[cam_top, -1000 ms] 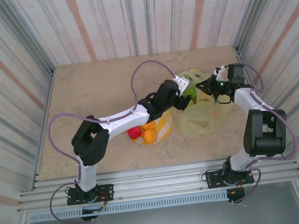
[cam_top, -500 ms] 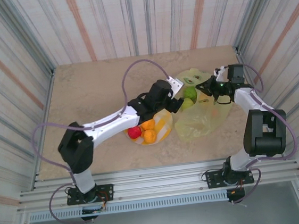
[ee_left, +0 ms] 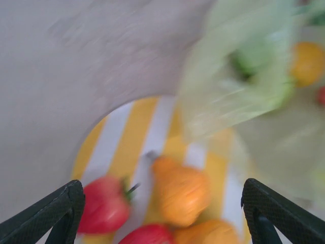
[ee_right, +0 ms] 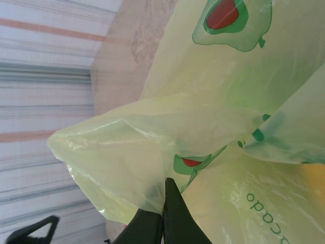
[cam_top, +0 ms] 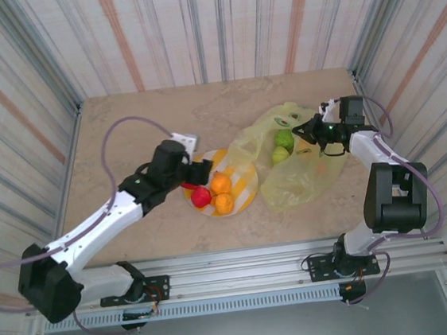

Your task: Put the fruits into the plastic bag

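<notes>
Several fruits lie on the striped plate (cam_top: 245, 188): two red ones (cam_top: 201, 197) and two orange ones (cam_top: 220, 184). My left gripper (cam_top: 197, 172) hovers open and empty over the plate's left rim. In the left wrist view, blurred, a red fruit (ee_left: 101, 206) and an orange pear-shaped fruit (ee_left: 180, 190) sit between its fingertips (ee_left: 68, 203). The yellow-green plastic bag (cam_top: 300, 171) lies right of the plate with two green fruits (cam_top: 284, 139) inside. My right gripper (cam_top: 309, 132) is shut on the bag's upper edge (ee_right: 152, 152), holding it lifted.
Corrugated striped walls close in the table on three sides. Bare tabletop (cam_top: 132, 137) stretches left of and behind the plate. The right arm's forearm (cam_top: 369, 148) runs along the right wall, next to the bag.
My left arm has drawn back from the bag's mouth to the left and now hangs over the plate. The green fruits stay in the bag. The right gripper has not moved.
</notes>
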Robot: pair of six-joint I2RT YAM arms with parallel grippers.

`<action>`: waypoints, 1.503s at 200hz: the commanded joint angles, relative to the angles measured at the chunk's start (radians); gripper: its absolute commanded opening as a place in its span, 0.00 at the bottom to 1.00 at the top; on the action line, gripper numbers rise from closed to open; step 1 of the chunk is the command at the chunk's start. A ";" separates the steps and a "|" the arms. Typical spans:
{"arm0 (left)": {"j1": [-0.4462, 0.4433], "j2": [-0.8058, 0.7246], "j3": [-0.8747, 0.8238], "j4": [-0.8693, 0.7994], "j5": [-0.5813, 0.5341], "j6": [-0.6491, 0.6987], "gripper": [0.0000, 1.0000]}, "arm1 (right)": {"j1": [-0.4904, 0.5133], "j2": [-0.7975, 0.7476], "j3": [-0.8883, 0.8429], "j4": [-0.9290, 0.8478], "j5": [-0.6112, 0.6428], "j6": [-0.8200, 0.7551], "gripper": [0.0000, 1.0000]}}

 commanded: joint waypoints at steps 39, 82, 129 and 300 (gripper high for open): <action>0.028 -0.121 -0.154 -0.180 0.098 -0.176 0.86 | 0.014 0.026 0.028 -0.021 0.013 -0.032 0.00; 0.028 -0.008 -0.176 -0.076 0.175 -0.272 0.88 | 0.015 0.030 0.028 -0.019 0.012 -0.034 0.00; 0.029 0.126 -0.148 0.008 0.195 -0.293 0.90 | 0.014 0.028 0.024 -0.021 0.008 -0.036 0.00; 0.030 0.270 -0.174 0.105 0.142 -0.328 0.82 | 0.019 0.041 0.021 -0.016 0.001 -0.037 0.00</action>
